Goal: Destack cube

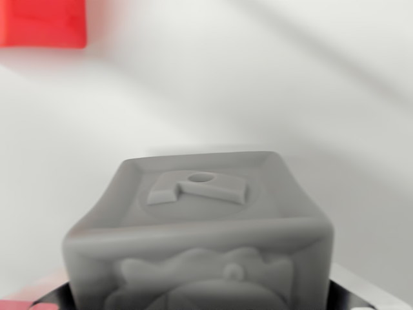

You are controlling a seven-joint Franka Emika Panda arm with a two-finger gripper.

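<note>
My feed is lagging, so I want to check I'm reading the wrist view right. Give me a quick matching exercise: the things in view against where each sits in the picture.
Things:
1. grey cube
2. red block
3. white surface

Places:
A. top corner on the wrist view's left, cut off by the frame
B. spread across the background behind everything
C. bottom centre, close to the camera, embossed top face showing

Pairs: 1-C, 2-A, 3-B

The hand's fingers cannot be made out clearly in this view.
</note>
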